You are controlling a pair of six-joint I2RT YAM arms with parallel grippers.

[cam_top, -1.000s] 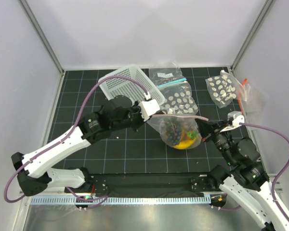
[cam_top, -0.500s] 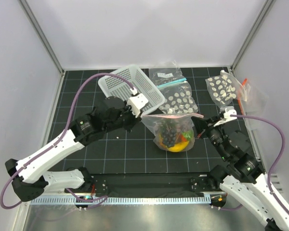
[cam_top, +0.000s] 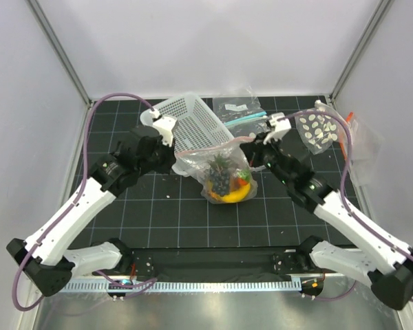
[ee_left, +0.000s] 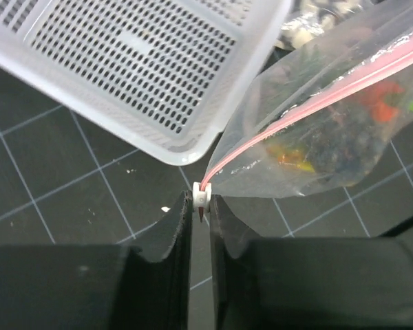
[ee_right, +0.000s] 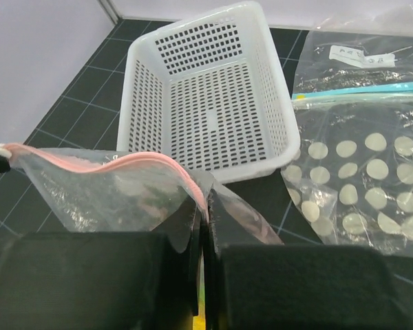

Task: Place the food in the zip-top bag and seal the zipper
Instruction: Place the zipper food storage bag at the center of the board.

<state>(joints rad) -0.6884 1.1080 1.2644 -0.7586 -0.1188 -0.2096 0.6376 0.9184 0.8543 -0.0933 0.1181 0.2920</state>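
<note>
The zip-top bag (cam_top: 217,172) hangs between both grippers, its pink zipper (cam_top: 213,146) slack and curved along the top. Inside it I see the food: dark grapes (cam_top: 220,181), a yellow banana (cam_top: 228,196), a red pepper (cam_top: 243,180) and a green crown (cam_top: 220,162). My left gripper (cam_top: 173,152) (ee_left: 202,206) is shut on the white slider (ee_left: 202,198) at the zipper's left end. At the bag's right corner my right gripper (cam_top: 252,146) (ee_right: 205,210) is shut on the pink zipper (ee_right: 124,163).
A white perforated basket (cam_top: 189,122) (ee_left: 138,62) (ee_right: 206,103) lies tilted just behind the bag. A clear bag with a teal strip (cam_top: 242,110) (ee_right: 372,69) and a dotted bag (ee_right: 358,185) lie behind the right arm. Another dotted bag (cam_top: 316,127) sits back right.
Both grippers have carried the bag left and toward the back, up against the basket. Each has kept its hold on its end of the zipper.
</note>
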